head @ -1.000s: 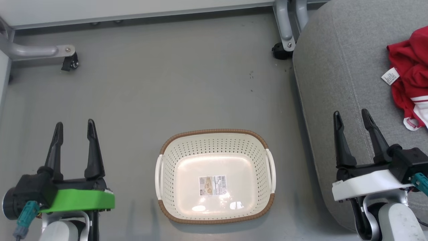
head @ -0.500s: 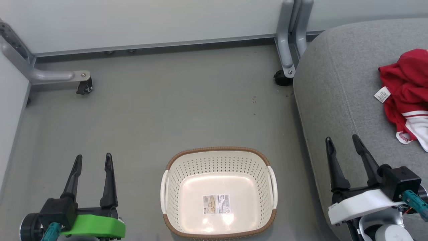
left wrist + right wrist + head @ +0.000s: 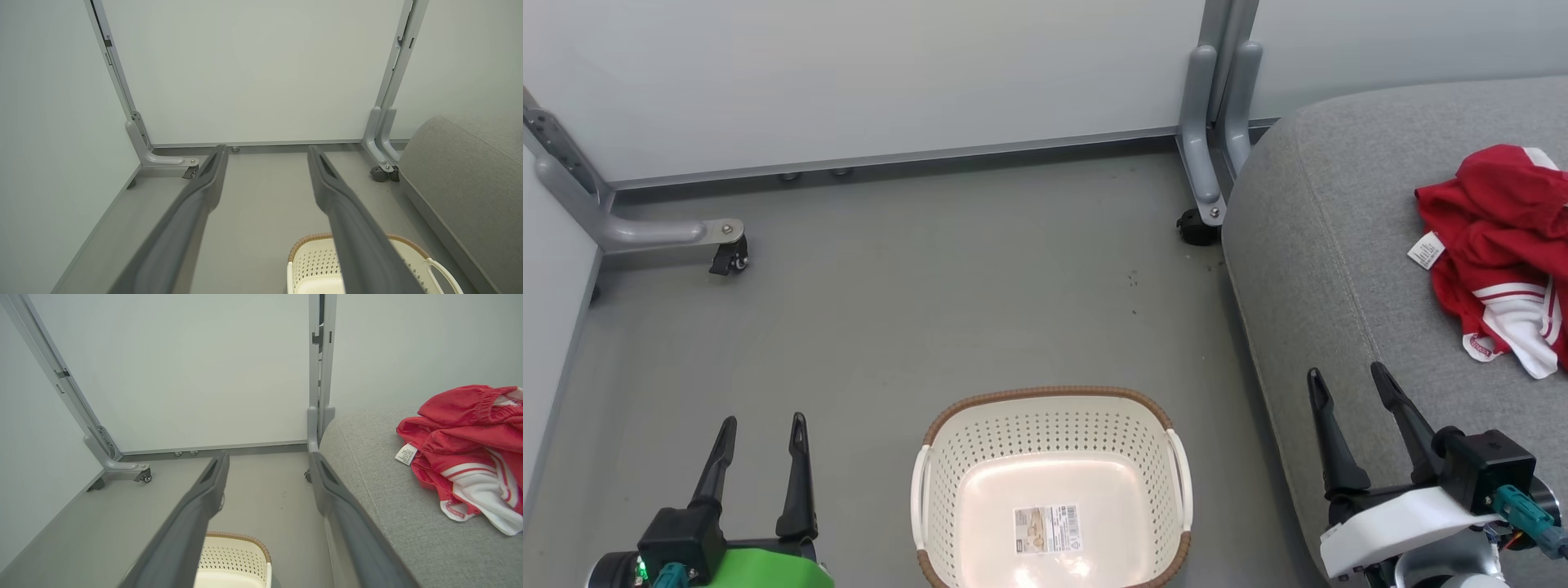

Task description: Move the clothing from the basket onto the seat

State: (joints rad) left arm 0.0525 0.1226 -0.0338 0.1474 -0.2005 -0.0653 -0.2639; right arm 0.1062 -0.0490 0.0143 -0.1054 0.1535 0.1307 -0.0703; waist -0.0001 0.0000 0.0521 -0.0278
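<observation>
**Left claw (image 3: 764, 419) and right claw (image 3: 1344, 369): both spread wide, nothing between the fingers**

Landmark = basket (image 3: 1045, 394), on the floor (image 3: 890, 327). Inside it I see just a paper sticker (image 3: 1045, 528) on the bottom, no fabric.

Shorts (image 3: 1494, 220) are right of the basket and further out, crumpled in a heap on the seat (image 3: 1339, 269), well apart from the basket rim. White label (image 3: 1424, 249) sticks out on the heap's basket-facing side. Heap's long axis runs roughly outward from the robot: red waistband end furthest from the basket, white striped leg end nearer.

Left claw hangs left of the basket, over floor. Right claw hangs right of the basket, over the seat's basket-side edge, fingers pointing outward. Shorts lie ahead and right of it, not touching.

Judgement: move looks complete. The heap's right side runs off the head view, so I can't confirm that edge. If a touch-up is needed, right arm is clearly nearer; left would have to cross the basket.
</observation>
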